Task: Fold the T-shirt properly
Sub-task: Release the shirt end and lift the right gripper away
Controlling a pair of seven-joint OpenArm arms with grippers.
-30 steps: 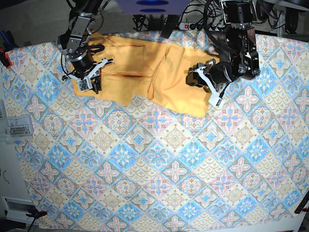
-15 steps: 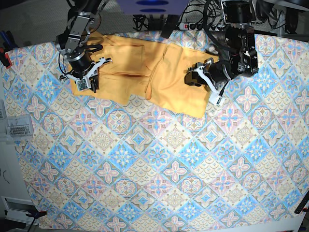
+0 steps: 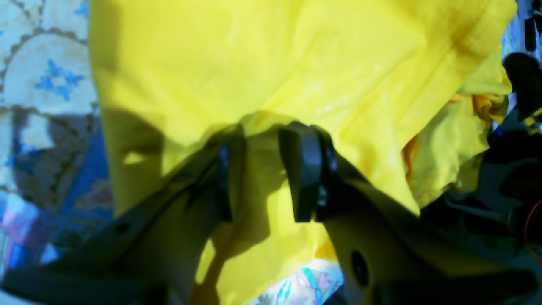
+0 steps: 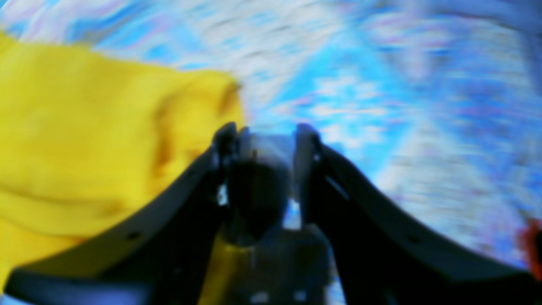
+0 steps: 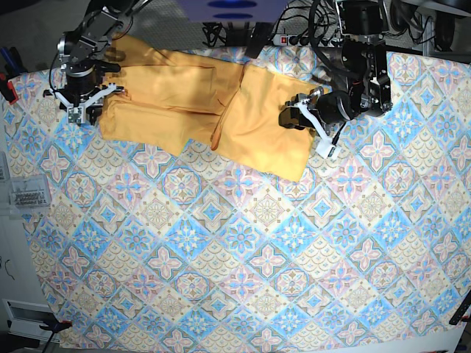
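From the left wrist, you see the left gripper [image 3: 271, 169] narrowly parted with thin shirt [image 3: 271, 63] fabric bunched between its pads. From the right wrist, blurred, the right gripper [image 4: 262, 140] looks slightly parted and empty beside a shirt edge. Across the base view, the shirt lies limp and creased at the cloth's [image 5: 243, 257] far side; it's light and floppy, so pinch stitched hems or corners.

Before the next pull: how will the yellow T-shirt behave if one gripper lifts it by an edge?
Probably floppy: the T-shirt lies creased and bunched, and folds over itself near the left gripper. It looks thin and light, so it would likely drape and sag, not hold shape. It may also drag and wrinkle on the patterned cloth.
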